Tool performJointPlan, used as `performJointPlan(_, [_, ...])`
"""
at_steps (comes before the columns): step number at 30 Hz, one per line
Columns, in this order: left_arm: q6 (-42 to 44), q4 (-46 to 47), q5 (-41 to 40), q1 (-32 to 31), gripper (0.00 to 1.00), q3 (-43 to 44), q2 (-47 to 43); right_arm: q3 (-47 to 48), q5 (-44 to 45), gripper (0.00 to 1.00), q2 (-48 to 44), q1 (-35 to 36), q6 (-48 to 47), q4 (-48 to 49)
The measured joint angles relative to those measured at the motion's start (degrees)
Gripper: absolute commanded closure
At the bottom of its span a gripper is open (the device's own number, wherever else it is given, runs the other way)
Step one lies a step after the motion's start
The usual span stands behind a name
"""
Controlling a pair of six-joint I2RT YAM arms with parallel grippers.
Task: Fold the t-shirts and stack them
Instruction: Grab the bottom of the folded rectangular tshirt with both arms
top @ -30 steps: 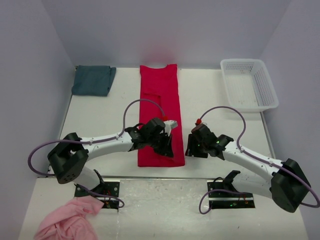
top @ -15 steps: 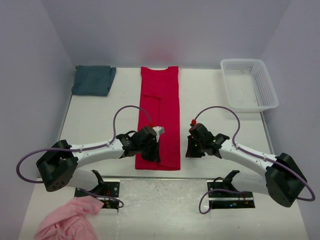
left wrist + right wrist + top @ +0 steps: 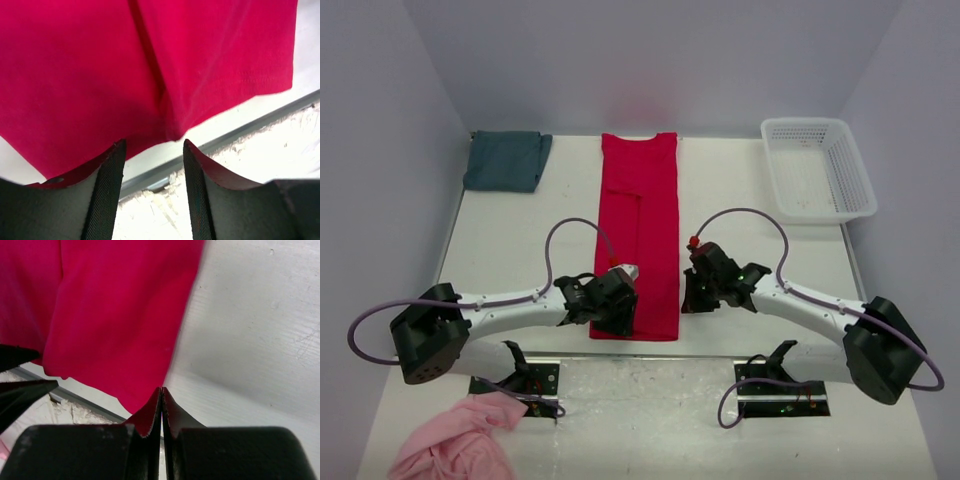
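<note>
Now that left gripper (image 3: 153, 145) spreads off hem, right gripper (image 3: 161, 390) newly pinches red t-shirt (image 3: 640, 220) corner — we expect next fold.

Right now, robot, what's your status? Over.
Left gripper open at near hem of red t-shirt. Right gripper shut, pinching its near right corner. Teal t-shirt folded, far left. Nothing in the way.

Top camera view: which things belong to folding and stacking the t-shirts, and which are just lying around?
Part of the job: red t-shirt, teal t-shirt.
Just lying about: white basket, pink cloth.
</note>
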Motion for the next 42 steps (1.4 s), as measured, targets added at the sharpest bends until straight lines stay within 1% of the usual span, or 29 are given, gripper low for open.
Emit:
performJointPlan(3, [-1.09, -2.03, -1.79, -2.67, 0.48, 0.72, -0.83, 1.14, -0.13, 1.0, 1.49, 0.66, -0.2, -0.04])
performJointPlan(7, [-2.43, -7.41, -6.1, -5.11, 0.51, 4.94, -2.23, 3.02, -1.2, 1.0, 2.4, 1.86, -0.37, 0.11])
performJointPlan(9, [-3.04, -9.11, -8.17, -5.86, 0.53, 7.32, -3.19, 3.89, -1.97, 1.0, 3.08, 2.38, -0.39, 0.48])
performJointPlan(12, [-3.43, -11.41, -11.32, -6.25, 0.6, 9.81, -4.68, 5.03, -2.64, 1.0, 4.85, 3.28, -0.37, 1.36])
performJointPlan(13, [-3.41, -11.91, -12.26, -6.34, 0.7, 10.25, -5.01, 5.18, -2.91, 1.0, 5.46, 3.56, -0.37, 1.77])
performJointPlan(15, [-3.39, -12.2, -13.33, -6.34, 0.84, 10.43, -5.14, 5.2, -3.65, 1.0, 6.88, 4.04, -0.33, 2.51])
performJointPlan(16, [-3.23, -12.17, -13.38, -6.34, 0.97, 10.38, -5.03, 5.2, -3.85, 1.0, 7.67, 4.37, -0.17, 2.78])
performJointPlan(17, [-3.1, -11.74, -13.33, -6.36, 1.0, 10.23, -4.79, 5.2, -3.93, 1.0, 8.37, 4.61, -0.09, 2.97])
performJointPlan(20, [-2.73, -8.22, -12.37, -6.45, 1.0, 8.63, -3.28, 5.2, -4.07, 1.0, 10.34, 5.6, 0.46, 3.8])
performJointPlan(26, [-1.77, -2.1, -10.01, -6.47, 1.0, 4.96, 3.52, 5.16, -4.02, 1.0, 11.41, 7.28, 1.66, 4.74])
performJointPlan(32, [-1.68, 2.69, -8.11, -6.47, 1.0, 2.54, 5.68, 3.76, -4.02, 1.0, 11.56, 7.91, 3.15, 5.77])
performJointPlan(42, [-3.3, 8.79, -7.17, -6.45, 1.0, -2.43, 2.86, 1.51, -3.85, 1.0, 13.18, 8.83, 6.82, 6.69])
